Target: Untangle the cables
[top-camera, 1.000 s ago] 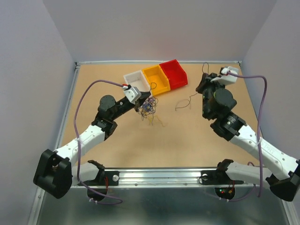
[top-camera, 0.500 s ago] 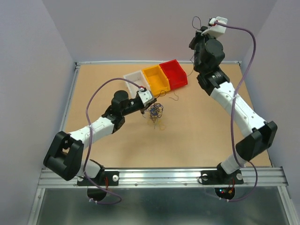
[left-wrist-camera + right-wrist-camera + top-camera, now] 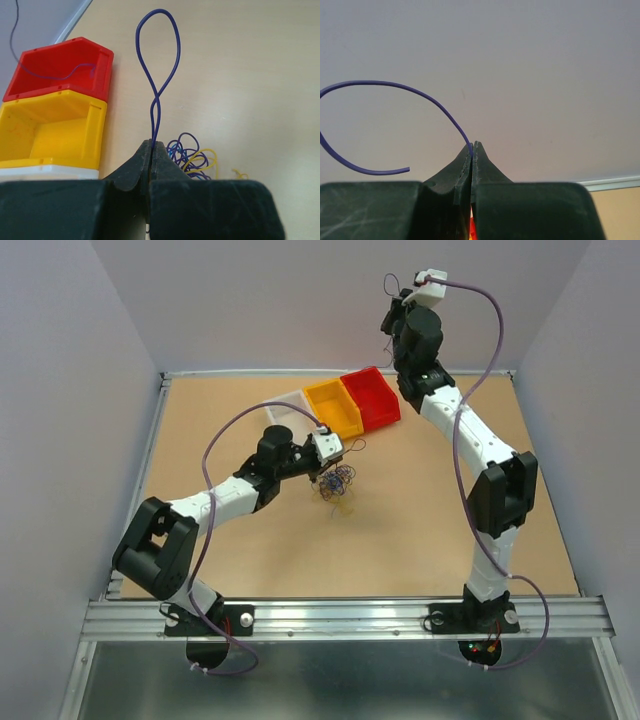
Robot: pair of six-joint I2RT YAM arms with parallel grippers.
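Note:
The cables lie as a small tangle [image 3: 338,483] of purple, blue and yellow wires in the middle of the table, seen also in the left wrist view as the tangle [image 3: 192,157]. My left gripper [image 3: 336,454] hovers just above its far-left side, shut on a dark purple cable whose loop [image 3: 158,50] stands up past the fingertips [image 3: 161,149]. High at the back, over the red bin [image 3: 372,398], my right gripper [image 3: 386,306] is shut on another purple cable [image 3: 395,87] that curls out to the left. A thin strand [image 3: 60,75] hangs into the red bin [image 3: 60,60].
Three bins stand in a row at the back: red, yellow [image 3: 335,408] and white [image 3: 285,403], the white one partly behind my left arm. A loose yellow wire end [image 3: 239,174] lies in front of the tangle. Grey walls enclose the table.
My right arm has swung toward the back and to the left, carrying its cable from the table's right side to high above the red bin. My left arm has stretched rightward with its cable over the tangle.

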